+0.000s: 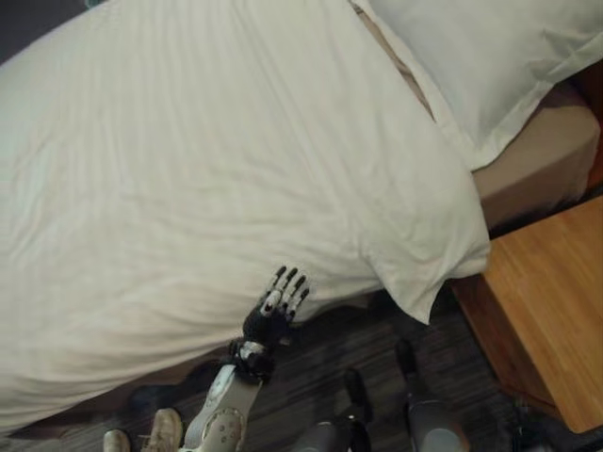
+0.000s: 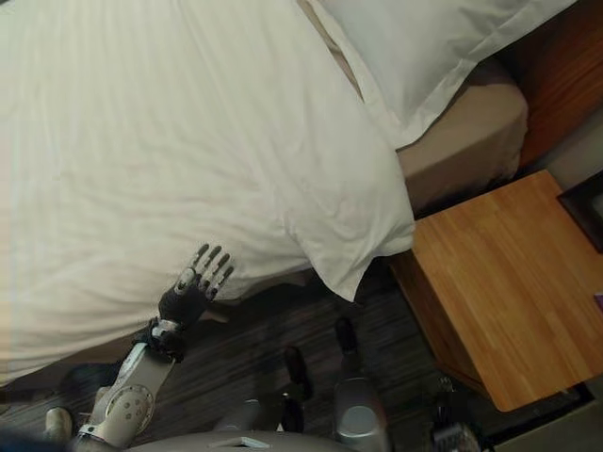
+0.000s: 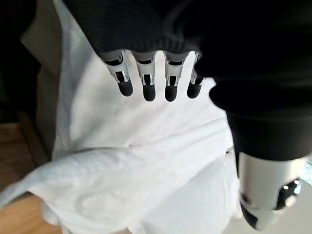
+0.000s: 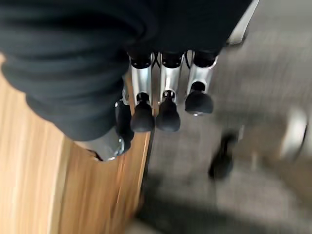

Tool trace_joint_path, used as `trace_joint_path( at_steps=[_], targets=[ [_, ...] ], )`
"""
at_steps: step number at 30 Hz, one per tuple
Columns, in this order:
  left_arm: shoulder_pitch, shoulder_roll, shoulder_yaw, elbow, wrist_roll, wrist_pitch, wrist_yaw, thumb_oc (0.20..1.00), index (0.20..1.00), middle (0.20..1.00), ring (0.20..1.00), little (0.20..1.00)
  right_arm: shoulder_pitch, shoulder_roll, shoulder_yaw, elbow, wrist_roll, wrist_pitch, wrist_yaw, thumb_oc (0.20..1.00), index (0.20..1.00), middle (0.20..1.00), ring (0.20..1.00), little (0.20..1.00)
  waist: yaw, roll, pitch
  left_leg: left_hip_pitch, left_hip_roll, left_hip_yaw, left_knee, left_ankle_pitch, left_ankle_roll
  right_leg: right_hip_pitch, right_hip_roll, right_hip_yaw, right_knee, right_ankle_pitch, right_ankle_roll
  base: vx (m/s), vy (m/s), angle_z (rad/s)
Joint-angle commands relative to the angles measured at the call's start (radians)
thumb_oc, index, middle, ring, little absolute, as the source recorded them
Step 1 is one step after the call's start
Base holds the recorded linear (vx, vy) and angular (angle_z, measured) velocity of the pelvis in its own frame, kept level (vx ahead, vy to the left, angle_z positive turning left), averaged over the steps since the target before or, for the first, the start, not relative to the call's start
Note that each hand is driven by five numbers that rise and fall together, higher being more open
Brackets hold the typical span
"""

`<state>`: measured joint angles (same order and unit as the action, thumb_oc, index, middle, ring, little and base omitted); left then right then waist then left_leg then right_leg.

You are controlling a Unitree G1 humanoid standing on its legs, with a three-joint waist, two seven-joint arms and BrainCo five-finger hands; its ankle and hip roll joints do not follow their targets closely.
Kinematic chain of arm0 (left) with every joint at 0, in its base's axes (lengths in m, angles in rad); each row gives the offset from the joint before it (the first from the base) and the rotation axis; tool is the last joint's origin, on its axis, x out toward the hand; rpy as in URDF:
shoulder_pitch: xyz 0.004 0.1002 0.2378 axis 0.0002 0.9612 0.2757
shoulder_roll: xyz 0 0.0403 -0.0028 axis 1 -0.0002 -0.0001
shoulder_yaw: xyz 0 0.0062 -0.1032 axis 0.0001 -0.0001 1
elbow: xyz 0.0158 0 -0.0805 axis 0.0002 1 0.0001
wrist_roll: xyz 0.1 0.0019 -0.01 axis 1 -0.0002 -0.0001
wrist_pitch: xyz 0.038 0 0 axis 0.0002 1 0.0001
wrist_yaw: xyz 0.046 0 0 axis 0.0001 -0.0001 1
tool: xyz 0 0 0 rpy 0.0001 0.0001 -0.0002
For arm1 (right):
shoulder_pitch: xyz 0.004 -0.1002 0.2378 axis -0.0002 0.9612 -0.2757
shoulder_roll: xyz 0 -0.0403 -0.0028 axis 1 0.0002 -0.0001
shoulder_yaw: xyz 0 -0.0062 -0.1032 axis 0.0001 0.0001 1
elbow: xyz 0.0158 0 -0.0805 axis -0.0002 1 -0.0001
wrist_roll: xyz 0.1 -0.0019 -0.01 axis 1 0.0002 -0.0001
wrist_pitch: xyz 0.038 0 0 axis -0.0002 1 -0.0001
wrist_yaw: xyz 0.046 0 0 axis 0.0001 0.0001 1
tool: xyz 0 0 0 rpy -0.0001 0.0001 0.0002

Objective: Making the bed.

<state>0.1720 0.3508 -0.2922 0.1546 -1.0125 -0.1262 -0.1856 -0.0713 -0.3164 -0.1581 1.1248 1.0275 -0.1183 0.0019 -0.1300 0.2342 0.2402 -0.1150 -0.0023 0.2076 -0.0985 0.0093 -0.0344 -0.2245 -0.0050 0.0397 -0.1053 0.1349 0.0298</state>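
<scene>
1. While my left hand (image 1: 268,318) sits at the near edge of the bed, its fingers (image 3: 148,83) are straight and spread, holding nothing.
2. The fingertips lie at the hanging edge of the duvet (image 1: 188,169); I can't tell if they actually touch it.
3. The duvet covers most of the bed. Its long axis runs diagonally in the eye views, from lower left up toward the pillow (image 1: 480,56) at upper right.
4. The duvet's near corner (image 2: 353,273) points down toward the floor (image 2: 273,330), draped over the bed's side just beside the nightstand (image 2: 509,282).
5. The surface shows soft creases, mostly around that corner; the near long edge hangs over the side of the bed.
6. The pillow lies at the head end, its long edge parallel to the duvet's top edge, with a strip of tan sheet (image 1: 537,151) exposed between and below them.
7. In the left wrist view the duvet's folded corner shows past my fingertips, with the nightstand's wood beside it.
8. My right hand (image 4: 161,92) hangs low by the nightstand's side, above the dark floor; its fingers are loosely bent and grip nothing.
9. The nightstand is wooden and stands against the bed's head end, apart from both hands.
</scene>
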Motion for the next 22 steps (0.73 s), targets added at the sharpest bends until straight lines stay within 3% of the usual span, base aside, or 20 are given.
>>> trace_joint_path(
  at_steps=[1, 3, 4, 5, 8, 9, 10, 14, 22],
  targets=[
    [-0.02, -0.007, 0.001, 0.09, 0.16, -0.009, -0.004, 1.0, 1.0, 1.0, 1.0, 1.0, -0.018, 0.007, 0.028, 0.025, -0.035, -0.019, -0.006, 0.2, 0.2, 0.2, 0.2, 0.2, -0.014, -0.045, -0.05, 0.026, 0.019, -0.009, 0.011, 0.057, -0.046, 0.043, -0.038, -0.037, 0.018, -0.071, 0.074, 0.0, 0.0, 0.0],
    [-0.007, -0.004, -0.018, 0.17, 0.208, 0.013, -0.029, 1.0, 1.0, 1.0, 1.0, 1.0, -0.01, 0.002, 0.054, 0.0, -0.073, -0.018, -0.007, 0.2, 0.2, 0.2, 0.2, 0.2, -0.014, -0.06, -0.064, 0.037, 0.022, -0.007, 0.011, 0.053, -0.045, 0.055, -0.036, -0.04, 0.018, -0.071, 0.074, 0.0, 0.0, 0.04],
    [0.007, -0.016, -0.027, 0.273, 0.271, 0.023, -0.036, 1.0, 1.0, 1.0, 1.0, 1.0, 0.021, 0.004, 0.092, -0.083, -0.11, -0.018, -0.004, 1.0, 1.0, 1.0, 1.0, 1.0, -0.014, -0.086, -0.081, 0.055, 0.026, -0.006, 0.011, 0.049, -0.043, 0.075, -0.032, -0.045, 0.018, -0.07, 0.074, 0.0, -0.001, 0.1],
    [0.007, -0.016, -0.027, 0.273, 0.271, 0.023, -0.036, 1.0, 1.0, 1.0, 1.0, 1.0, 0.021, 0.004, 0.092, -0.083, -0.11, -0.018, -0.004, 1.0, 1.0, 1.0, 1.0, 1.0, -0.014, -0.086, -0.081, 0.055, 0.026, -0.006, 0.011, 0.049, -0.043, 0.076, -0.032, -0.045, 0.018, -0.07, 0.074, 0.01, -0.009, 0.05],
    [0.043, -0.06, 0.007, 0.434, 0.37, 0.025, -0.01, 1.0, 1.0, 1.0, 1.0, 1.0, 0.141, 0.022, 0.198, -0.38, -0.194, -0.024, 0.031, 1.0, 1.0, 1.0, 1.0, 1.0, -0.009, -0.152, -0.128, 0.107, 0.035, -0.008, 0.011, 0.034, -0.039, 0.13, -0.024, -0.058, 0.018, -0.072, 0.076, 0.0, 0.0, 0.0],
    [0.043, -0.06, 0.007, 0.434, 0.37, 0.025, -0.01, 1.0, 1.0, 1.0, 1.0, 1.0, 0.142, 0.022, 0.198, -0.381, -0.195, -0.024, 0.03, 1.0, 1.0, 1.0, 1.0, 1.0, -0.01, -0.152, -0.127, 0.108, 0.035, -0.008, 0.011, 0.034, -0.039, 0.131, -0.025, -0.058, 0.018, -0.072, 0.076, 0.03, -0.02, 0.03],
    [0.043, -0.088, 0.028, 0.489, 0.392, 0.021, 0.012, 1.0, 1.0, 1.0, 1.0, 1.0, 0.178, 0.033, 0.23, -0.449, -0.213, -0.023, 0.032, 1.0, 1.0, 1.0, 1.0, 1.0, 0.001, -0.184, -0.151, 0.134, 0.039, -0.019, 0.011, 0.025, -0.035, 0.165, -0.024, -0.068, 0.018, -0.079, 0.075, 0.03, -0.016, 0.1],
    [0.03, -0.11, 0.032, 0.491, 0.378, 0.016, 0.035, 1.0, 1.0, 1.0, 1.0, 1.0, 0.203, 0.063, 0.257, -0.532, -0.199, -0.028, 0.033, 1.0, 1.0, 1.0, 1.0, 1.0, 0.005, -0.206, -0.163, 0.165, 0.038, -0.041, 0.011, 0.014, -0.029, 0.212, -0.028, -0.09, 0.018, -0.088, 0.075, 0.03, 0.006, 0.22],
    [0.003, -0.11, 0.02, 0.464, 0.387, -0.002, 0.056, 1.0, 1.0, 1.0, 1.0, 1.0, 0.18, 0.06, 0.325, -0.513, -0.263, -0.026, 0.028, 1.0, 1.0, 1.0, 1.0, 1.0, 0.029, -0.224, -0.178, 0.192, 0.03, -0.083, 0.011, 0.005, -0.021, 0.261, -0.042, -0.128, 0.019, -0.1, 0.075, 0.0, 0.009, 0.17]
  ],
)
